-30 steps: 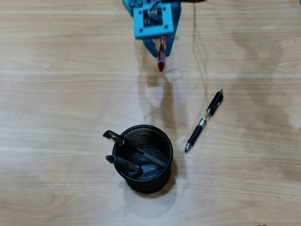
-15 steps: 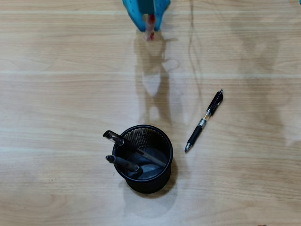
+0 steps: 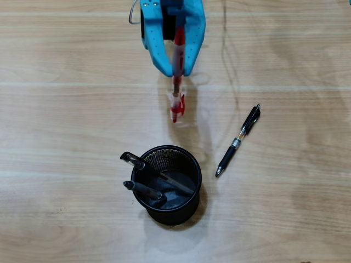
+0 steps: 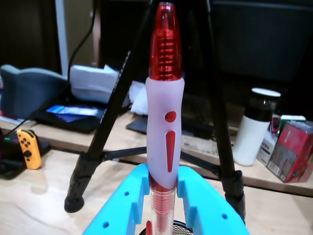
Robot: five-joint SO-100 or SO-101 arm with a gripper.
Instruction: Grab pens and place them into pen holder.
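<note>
The red pen (image 3: pixel 176 82) is clamped in the gripper (image 3: pixel 176 70), far of the holder (image 3: pixel 193 200). A black pen (image 3: pixel 239 139) is seen lying right of the holder.

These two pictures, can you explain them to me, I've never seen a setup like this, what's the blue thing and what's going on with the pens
The blue thing is a robot arm's two-finger gripper, seen from above by a fixed overhead camera. It is clamped on a red pen, holding it above a wooden table. The other picture comes from a camera riding on the arm's wrist, so the red pen looks huge between the blue fingers, with a cluttered room behind. On the table stands a black mesh pen holder with dark pens already in it. One black pen lies loose to its right in the overhead view.
</note>
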